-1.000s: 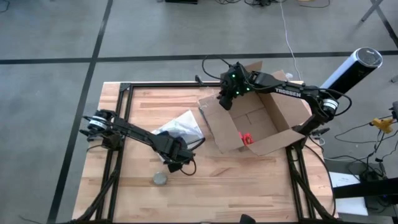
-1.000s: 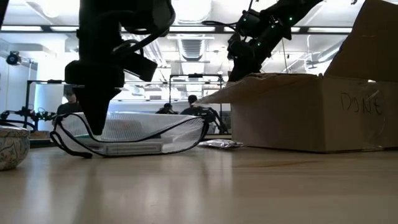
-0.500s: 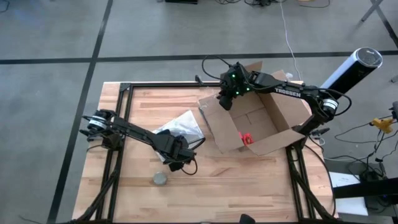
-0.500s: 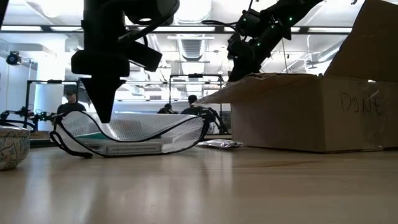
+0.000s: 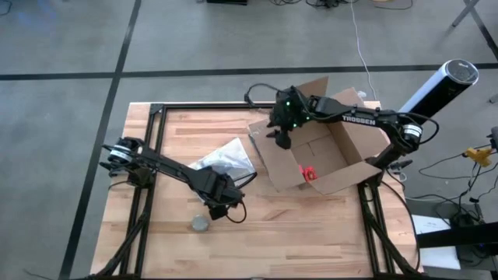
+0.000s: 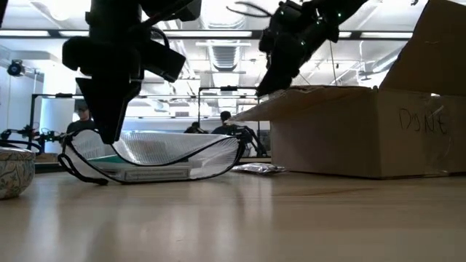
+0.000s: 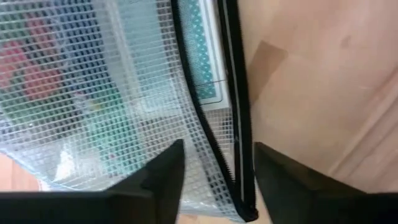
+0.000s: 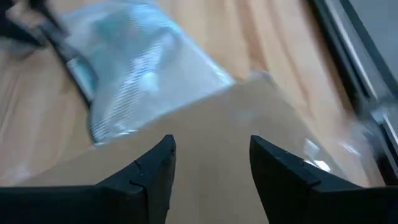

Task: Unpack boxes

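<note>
The brown cardboard box (image 5: 319,152) stands open on its base at the table's right, with a small red object at its near left corner. My right gripper (image 5: 280,140) hovers open over the box's left flap (image 8: 205,124). Left of the box, a translucent mesh pouch (image 5: 226,158) lies flat. My left gripper (image 5: 219,208) points down over the pouch's near corner. In the left wrist view it (image 7: 214,180) is open, its fingers standing on either side of the black zip edge (image 7: 239,143).
A small round bowl (image 5: 201,223) sits near the table's front edge, just left of my left gripper; the low view shows it (image 6: 13,171) at the far left. Bare wood stretches along the near side between bowl and box. People show in the room beyond.
My right gripper has swung from the box's far left corner toward the table's left and near side, along the left flap, rolling its wrist. In the low view my left gripper's fingers narrowed to a point half a second ago and stand apart again now. The pouch has stayed put.
</note>
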